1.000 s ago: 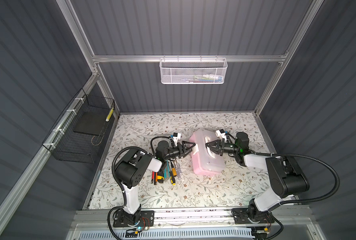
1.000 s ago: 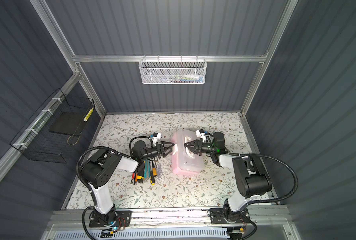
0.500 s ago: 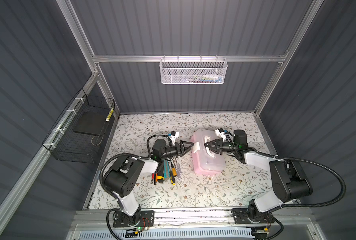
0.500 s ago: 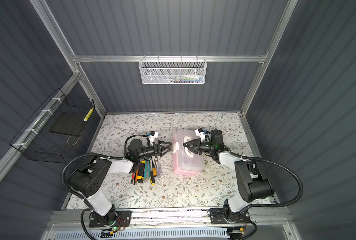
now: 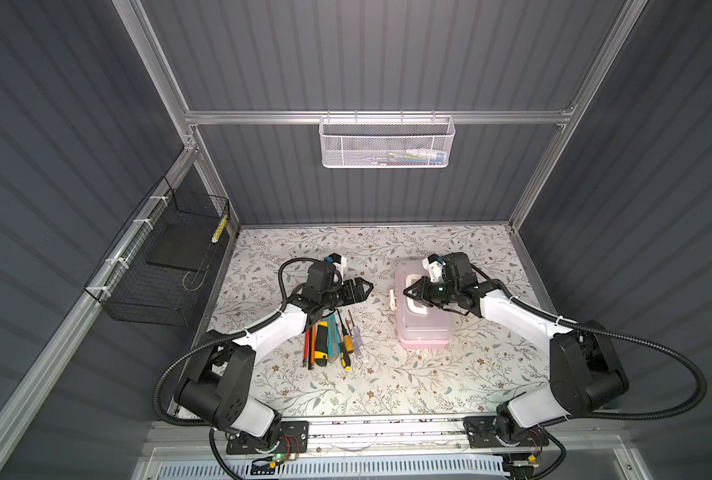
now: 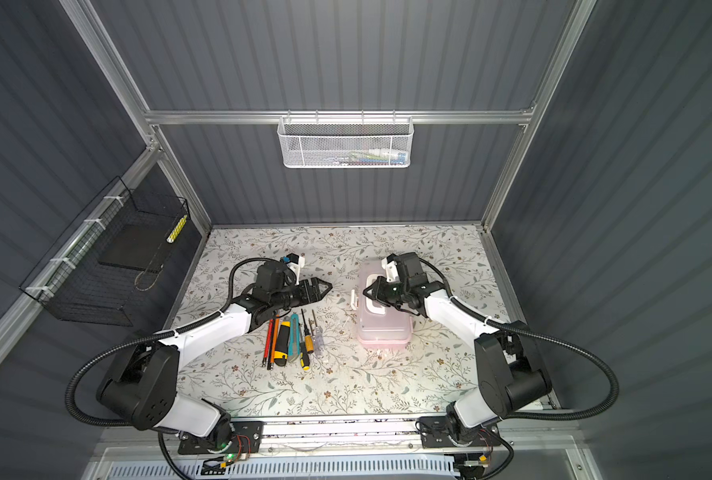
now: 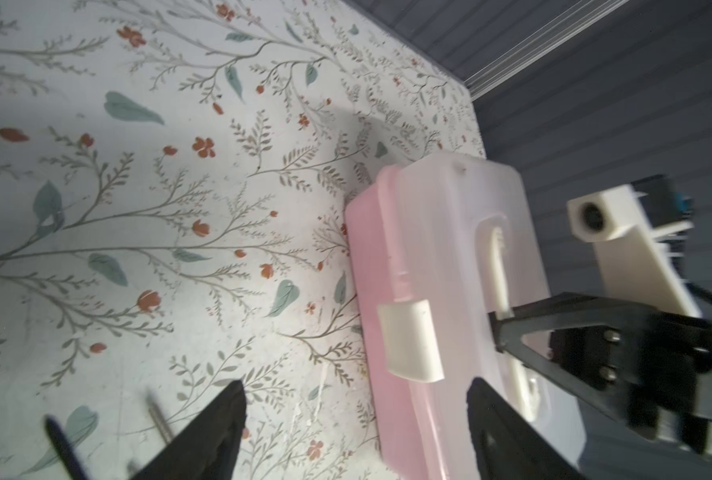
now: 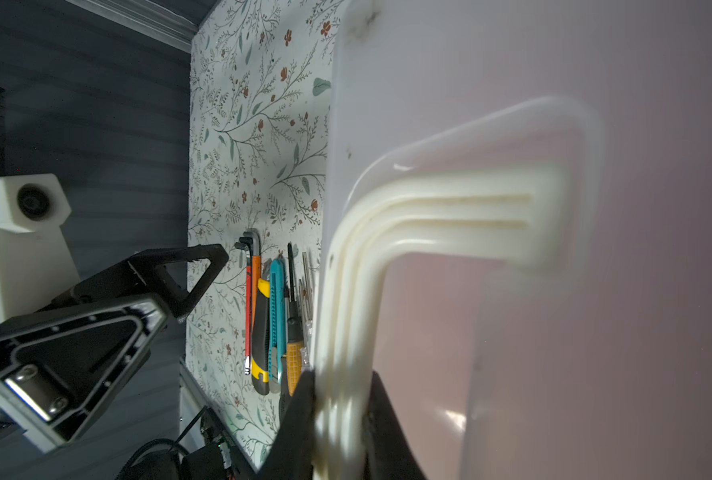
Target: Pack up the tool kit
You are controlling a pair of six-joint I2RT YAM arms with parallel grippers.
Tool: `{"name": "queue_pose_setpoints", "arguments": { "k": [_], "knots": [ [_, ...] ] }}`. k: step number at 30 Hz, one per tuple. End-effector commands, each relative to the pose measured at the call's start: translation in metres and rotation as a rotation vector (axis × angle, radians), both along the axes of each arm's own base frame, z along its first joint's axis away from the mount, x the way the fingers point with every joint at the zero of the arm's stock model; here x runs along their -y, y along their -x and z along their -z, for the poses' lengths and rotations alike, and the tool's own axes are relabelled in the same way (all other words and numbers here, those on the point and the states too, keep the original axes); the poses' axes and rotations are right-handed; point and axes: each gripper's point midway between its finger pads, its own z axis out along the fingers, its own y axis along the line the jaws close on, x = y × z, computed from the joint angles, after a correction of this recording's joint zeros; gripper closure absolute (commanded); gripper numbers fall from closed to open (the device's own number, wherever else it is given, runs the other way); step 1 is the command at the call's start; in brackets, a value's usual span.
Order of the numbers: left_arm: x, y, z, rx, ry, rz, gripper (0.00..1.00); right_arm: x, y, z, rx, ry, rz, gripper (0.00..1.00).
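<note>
Tool kit, unpacked, lid down. Both top views: pink box [image 5: 424,328] with frosted lid sits on the floral mat [image 5: 346,395]. The loose tools [image 5: 331,340], namely cutters, screwdrivers and slim rods, lie in a tidy row on the mat at 9 o'clock of the box, apart from it. White latch [image 5: 392,300] is on the box's 9 o'clock wall, facing the row. Right gripper [image 5: 410,294] comes in from 3 o'clock over the lid, fingers pinched on the white handle [image 5: 418,309], likely to steady the box or raise the lid. Left gripper [image 5: 366,291] hovers between row and box, fingers spread and empty, placed to work the latch or drop to the tools at its 6 o'clock. White mesh basket [image 5: 387,145] at 12 o'clock and black wire basket [image 5: 159,270] at 9 o'clock play no part. Left wrist view: the left gripper [image 7: 354,415] has its jaws wide, framing the latch [image 7: 410,340], which stands slightly proud of the wall; fastened or not, cannot tell. Right wrist view: the right gripper [image 8: 339,415] has both fingers pressed against the handle [image 8: 429,216], with the tool row [image 8: 271,316] beyond. Judgement: nothing visibly packed; the box must be opened first.
</note>
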Motion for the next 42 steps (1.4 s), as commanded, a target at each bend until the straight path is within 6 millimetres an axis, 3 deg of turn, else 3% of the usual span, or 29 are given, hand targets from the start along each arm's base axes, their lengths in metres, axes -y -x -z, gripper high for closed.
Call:
{"name": "queue_pose_setpoints", "arguments": {
  "k": [1,5,10,17,26,31,37,42],
  "knots": [
    [-0.005,0.01,0.024,-0.051,-0.087,0.013,0.16,0.036,0.013,0.054,-0.074,0.228,0.041,1.0],
    [0.002,0.015,0.034,-0.067,-0.126,0.025,0.16,0.023,0.016,0.052,-0.084,0.155,0.003,1.0],
    [0.004,0.012,0.036,-0.067,-0.13,0.013,0.16,0.002,0.021,0.034,-0.056,0.025,-0.081,1.0],
    [0.012,0.003,0.019,-0.021,-0.099,0.027,0.15,-0.003,0.022,0.027,-0.052,0.011,-0.116,1.0],
    [0.048,0.01,0.014,0.007,-0.062,0.117,0.15,-0.004,0.021,0.031,-0.062,-0.001,-0.11,1.0],
    [0.061,0.016,0.033,-0.035,-0.091,0.148,0.16,-0.003,0.023,0.034,-0.066,0.006,-0.111,1.0],
    [0.031,0.014,0.078,-0.15,-0.271,0.057,0.18,-0.004,0.025,0.024,-0.048,-0.011,-0.124,1.0],
    [0.025,0.015,0.092,-0.187,-0.299,0.035,0.19,-0.008,0.026,0.011,-0.03,-0.054,-0.148,1.0]
  ]
}}
